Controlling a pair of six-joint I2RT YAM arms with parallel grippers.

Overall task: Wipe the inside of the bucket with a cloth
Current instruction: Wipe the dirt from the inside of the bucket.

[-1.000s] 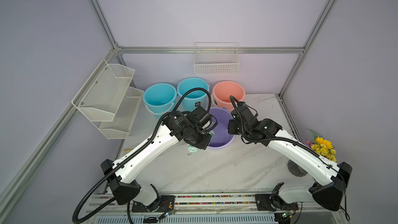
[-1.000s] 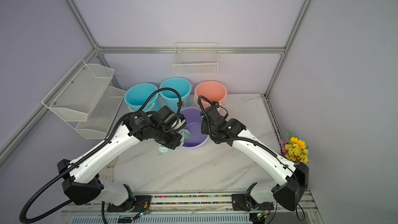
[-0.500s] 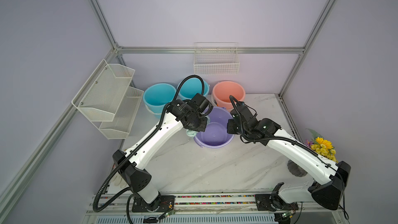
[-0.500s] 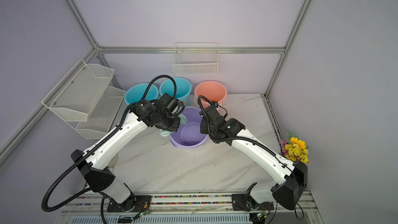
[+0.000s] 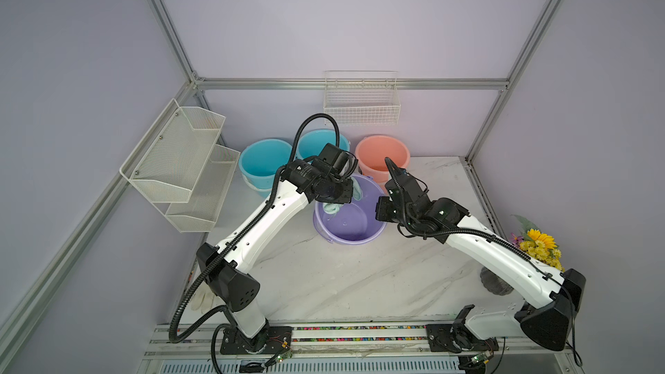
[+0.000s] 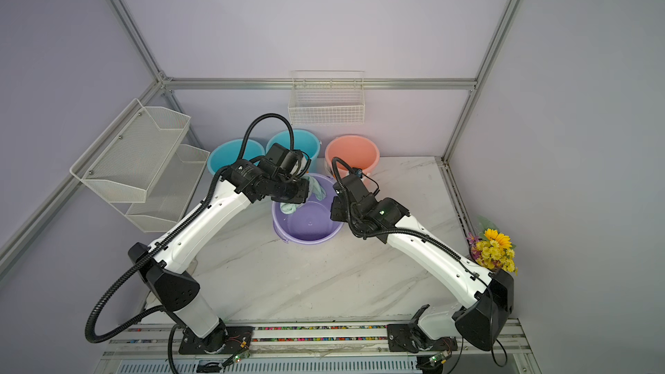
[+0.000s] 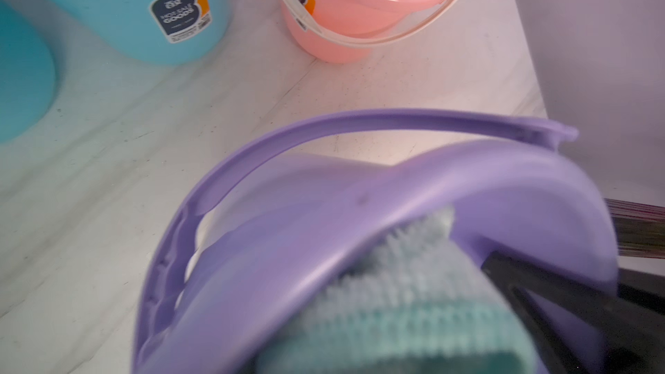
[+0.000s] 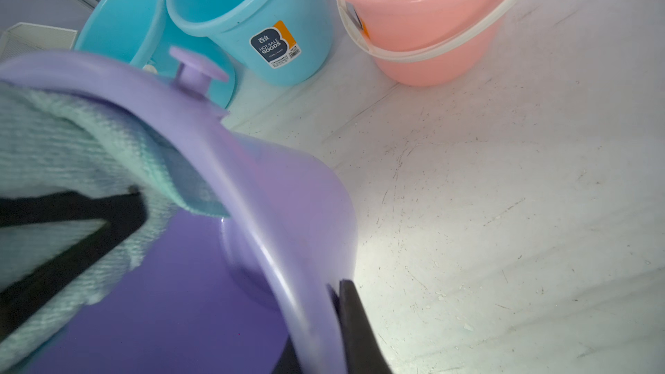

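Left to right: a mesh wall shelf; two blue buckets at the back of the desk; the left claw, closed on the mint-green cloth, which lies inside the purple bucket against its inner wall by the rim; the right claw, clamped on that bucket's opposite rim; a pink bucket behind it; flowers at the far right.

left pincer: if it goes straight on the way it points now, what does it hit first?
Most likely the inner wall of the purple bucket, near its rim. The left pincer is shut on the cloth, which seems to lie against that wall, so cloth gets squeezed first. Blurred view, depth unsure.
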